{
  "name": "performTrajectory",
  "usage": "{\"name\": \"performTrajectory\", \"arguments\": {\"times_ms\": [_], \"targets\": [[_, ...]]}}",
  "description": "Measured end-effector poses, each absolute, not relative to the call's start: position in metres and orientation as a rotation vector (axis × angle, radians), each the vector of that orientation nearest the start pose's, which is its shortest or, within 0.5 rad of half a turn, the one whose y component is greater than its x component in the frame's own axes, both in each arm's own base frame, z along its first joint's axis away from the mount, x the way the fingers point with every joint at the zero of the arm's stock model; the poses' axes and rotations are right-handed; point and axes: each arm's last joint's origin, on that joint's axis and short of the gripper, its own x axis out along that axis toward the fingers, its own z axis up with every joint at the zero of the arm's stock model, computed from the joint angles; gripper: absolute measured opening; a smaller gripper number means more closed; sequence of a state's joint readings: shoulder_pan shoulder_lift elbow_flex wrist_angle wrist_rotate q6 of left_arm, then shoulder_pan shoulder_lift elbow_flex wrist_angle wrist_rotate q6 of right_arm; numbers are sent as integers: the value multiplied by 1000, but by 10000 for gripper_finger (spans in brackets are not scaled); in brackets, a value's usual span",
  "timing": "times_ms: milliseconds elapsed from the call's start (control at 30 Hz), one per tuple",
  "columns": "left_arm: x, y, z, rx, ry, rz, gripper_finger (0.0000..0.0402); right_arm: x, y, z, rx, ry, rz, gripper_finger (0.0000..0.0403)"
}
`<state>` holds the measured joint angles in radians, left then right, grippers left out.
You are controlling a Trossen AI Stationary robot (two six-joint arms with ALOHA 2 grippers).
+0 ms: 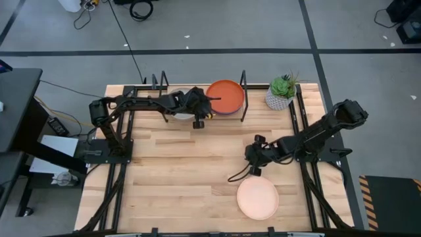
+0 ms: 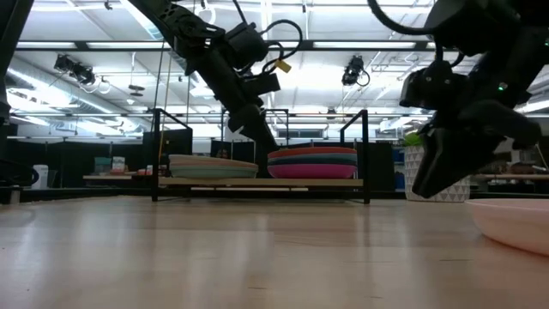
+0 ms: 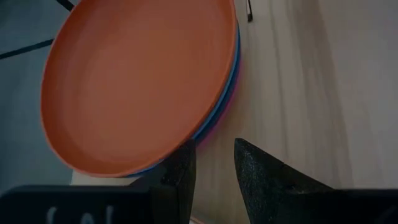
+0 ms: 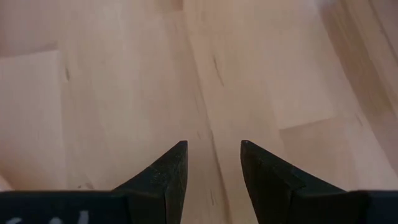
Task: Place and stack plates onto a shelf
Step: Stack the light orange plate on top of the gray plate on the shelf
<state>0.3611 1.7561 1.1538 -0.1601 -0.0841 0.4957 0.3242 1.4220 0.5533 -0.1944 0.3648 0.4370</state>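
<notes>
High view: the right gripper point(image 1: 254, 164) has its two dark fingers a little apart and holds nothing. It hangs over the bare wooden table point(image 1: 177, 178). The round cream plate point(image 1: 257, 198) lies flat just beside it, toward the near table edge. The right arm is stretched low and is much nearer. The left gripper point(image 1: 198, 116), also empty, waits over the light-wood shelf point(image 2: 257, 182) by the orange plate point(image 1: 225, 96).

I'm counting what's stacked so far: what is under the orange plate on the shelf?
Under the orange plate, the left wrist view shows edges of a blue plate and a magenta plate beneath it. The low view shows further layers; their faces are covered.
</notes>
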Motion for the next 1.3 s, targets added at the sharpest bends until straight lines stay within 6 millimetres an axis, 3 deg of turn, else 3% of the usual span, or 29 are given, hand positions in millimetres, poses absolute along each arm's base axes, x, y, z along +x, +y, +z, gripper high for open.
{"name": "performTrajectory", "arguments": {"times_ms": [1167,1300], "targets": [[349,135,206,393,861,208,117,226,64,135,114,929,-247,155],[348,135,206,392,862,207,117,226,66,135,151,960,-180,155]]}}
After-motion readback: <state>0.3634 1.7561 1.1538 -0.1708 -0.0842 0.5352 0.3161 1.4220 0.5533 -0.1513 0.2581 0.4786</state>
